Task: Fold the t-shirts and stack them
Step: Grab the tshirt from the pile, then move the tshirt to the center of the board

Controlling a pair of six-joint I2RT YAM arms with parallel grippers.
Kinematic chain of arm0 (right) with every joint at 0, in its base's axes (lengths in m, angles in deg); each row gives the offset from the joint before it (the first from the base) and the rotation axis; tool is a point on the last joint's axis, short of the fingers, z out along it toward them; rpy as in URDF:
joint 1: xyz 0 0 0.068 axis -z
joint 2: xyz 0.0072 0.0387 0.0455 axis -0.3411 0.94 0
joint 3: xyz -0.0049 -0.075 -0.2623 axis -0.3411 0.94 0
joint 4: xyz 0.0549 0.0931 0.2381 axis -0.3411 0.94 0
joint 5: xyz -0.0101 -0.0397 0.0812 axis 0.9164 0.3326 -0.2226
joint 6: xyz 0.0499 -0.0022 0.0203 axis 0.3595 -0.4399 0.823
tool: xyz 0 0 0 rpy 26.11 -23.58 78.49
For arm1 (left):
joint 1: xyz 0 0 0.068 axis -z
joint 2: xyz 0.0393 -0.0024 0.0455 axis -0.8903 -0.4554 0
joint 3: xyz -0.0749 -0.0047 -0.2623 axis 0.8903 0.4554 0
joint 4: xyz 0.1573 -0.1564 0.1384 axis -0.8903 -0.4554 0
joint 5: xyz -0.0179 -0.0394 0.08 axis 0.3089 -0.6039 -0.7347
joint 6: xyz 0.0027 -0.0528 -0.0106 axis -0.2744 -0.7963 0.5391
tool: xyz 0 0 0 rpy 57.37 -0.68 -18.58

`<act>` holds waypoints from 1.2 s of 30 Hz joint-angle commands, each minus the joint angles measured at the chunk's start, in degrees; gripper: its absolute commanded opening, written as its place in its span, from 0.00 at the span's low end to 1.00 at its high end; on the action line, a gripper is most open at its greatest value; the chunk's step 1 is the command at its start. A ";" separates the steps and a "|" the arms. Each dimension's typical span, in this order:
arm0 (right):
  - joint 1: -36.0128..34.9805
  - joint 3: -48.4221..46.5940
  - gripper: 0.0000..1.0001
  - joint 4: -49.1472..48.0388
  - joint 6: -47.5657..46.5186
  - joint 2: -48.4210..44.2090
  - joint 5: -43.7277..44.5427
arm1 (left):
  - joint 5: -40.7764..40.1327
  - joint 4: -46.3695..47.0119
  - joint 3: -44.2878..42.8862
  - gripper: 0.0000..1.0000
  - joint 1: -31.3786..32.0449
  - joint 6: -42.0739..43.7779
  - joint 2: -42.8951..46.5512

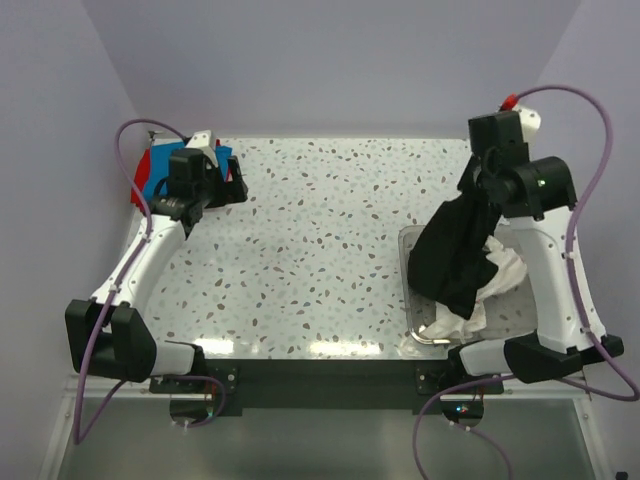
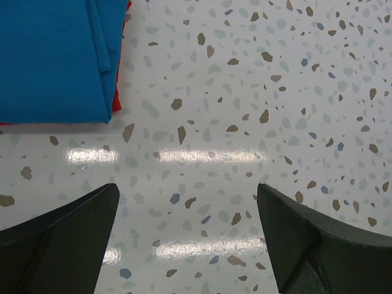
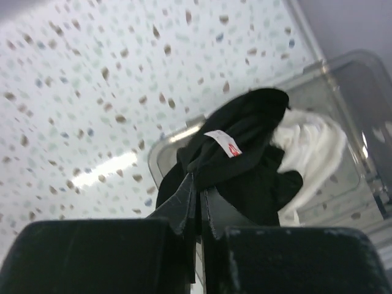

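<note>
My right gripper (image 1: 478, 178) is shut on the black t-shirt (image 1: 455, 250) and holds it up so it hangs over the clear bin (image 1: 408, 262). In the right wrist view the gripper (image 3: 199, 184) pinches the black t-shirt (image 3: 245, 147), which shows a white tag. White t-shirts (image 1: 500, 270) lie crumpled in the bin and show in the right wrist view (image 3: 309, 144). A folded blue t-shirt (image 2: 52, 58) lies on a red t-shirt (image 2: 117, 98) at the far left; the stack shows in the top view (image 1: 150, 175). My left gripper (image 2: 187, 239) is open and empty over bare table next to that stack.
The speckled table (image 1: 310, 240) spans the middle between the stack and the bin. Purple walls close in the back and sides. The bin stands at the right front, close to the right arm's base.
</note>
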 commanded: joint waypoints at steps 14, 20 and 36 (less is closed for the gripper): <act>0.07 -25.76 0.00 -24.56 -24.00 0.68 0.14 | 2.28 4.19 -2.42 1.00 0.07 1.05 -0.92; -0.02 -35.41 0.00 -34.24 -22.16 11.04 -15.66 | 3.06 4.36 -2.68 1.00 0.07 1.58 -0.84; -5.20 -47.83 0.00 -78.01 6.57 30.30 -31.88 | 5.00 5.42 -2.95 1.00 0.07 0.97 -2.68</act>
